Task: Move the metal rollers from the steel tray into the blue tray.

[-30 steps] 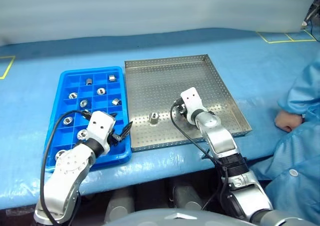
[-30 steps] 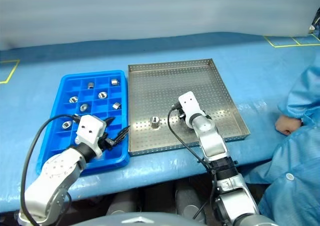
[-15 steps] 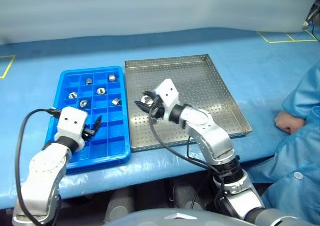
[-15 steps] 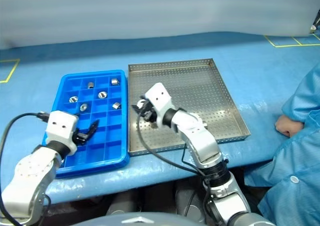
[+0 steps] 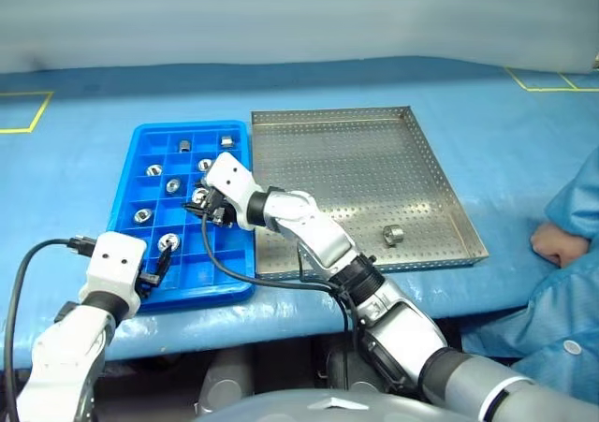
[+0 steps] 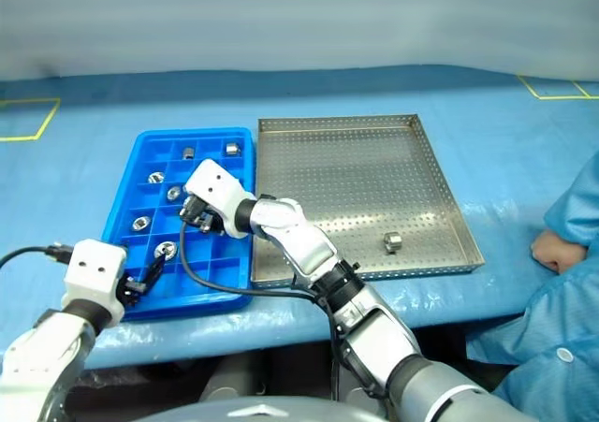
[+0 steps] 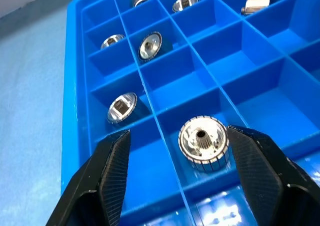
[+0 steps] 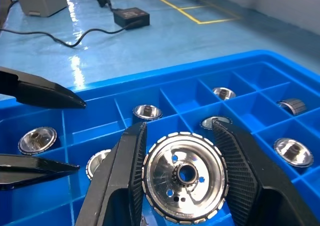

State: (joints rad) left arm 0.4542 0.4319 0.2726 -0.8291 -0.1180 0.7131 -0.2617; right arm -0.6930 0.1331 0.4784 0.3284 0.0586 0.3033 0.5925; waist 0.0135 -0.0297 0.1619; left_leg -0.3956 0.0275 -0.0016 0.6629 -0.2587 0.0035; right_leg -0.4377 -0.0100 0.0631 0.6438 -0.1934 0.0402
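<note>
With the right gripper (image 8: 182,186) clamping a roller (image 8: 184,175) over the blue tray (image 5: 131,197), lower into an empty compartment before releasing, clear of the open, empty left gripper (image 7: 175,181).

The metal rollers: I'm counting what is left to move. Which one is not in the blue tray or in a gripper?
The lone roller lying on the steel tray, near its front right corner. The other rollers sit in compartments of the blue tray, or in the right gripper.

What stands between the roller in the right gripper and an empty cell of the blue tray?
Nothing visible. The right gripper holds the roller above the blue tray, with empty compartments close by. The left gripper hangs open at the near edge, aside.
</note>
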